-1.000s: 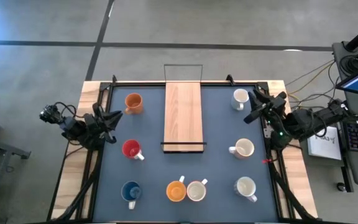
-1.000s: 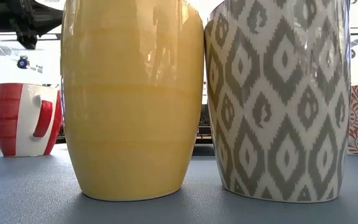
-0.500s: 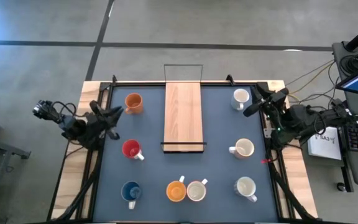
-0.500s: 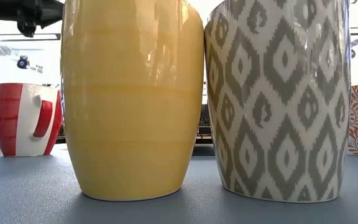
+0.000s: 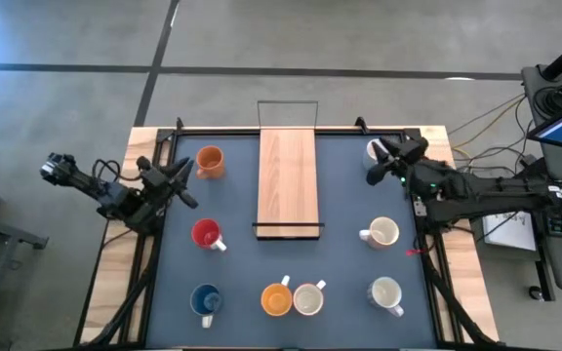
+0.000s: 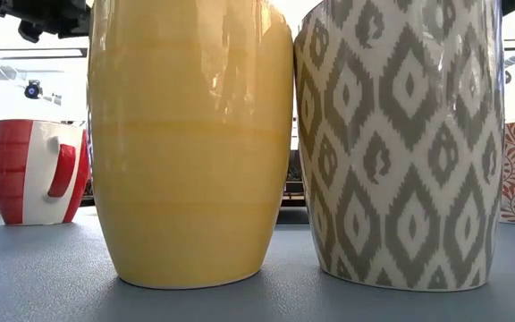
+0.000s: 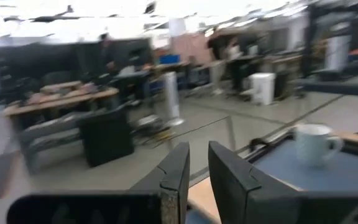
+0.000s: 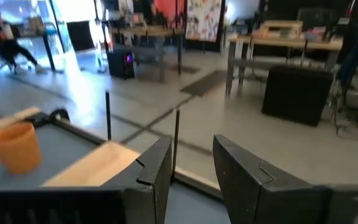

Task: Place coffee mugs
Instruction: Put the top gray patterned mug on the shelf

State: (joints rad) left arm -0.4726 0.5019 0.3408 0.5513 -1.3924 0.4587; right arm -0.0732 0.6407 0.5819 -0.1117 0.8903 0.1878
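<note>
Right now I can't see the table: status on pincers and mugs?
Left pincer empty, jaws narrowly apart, at the left edge near the orange mug. Right pincer open, empty, over the far white mug. Wooden board bare. Nothing blocking.

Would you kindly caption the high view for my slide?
Eight mugs ring a wooden board; the right claw hovers over the far white mug.

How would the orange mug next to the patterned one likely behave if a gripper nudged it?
The orange mug looks glazed and glossy, so fingers may slip on it. It touches the patterned mug, so a nudge would probably shift both. Its base narrows, so it might tip if pushed high.
</note>
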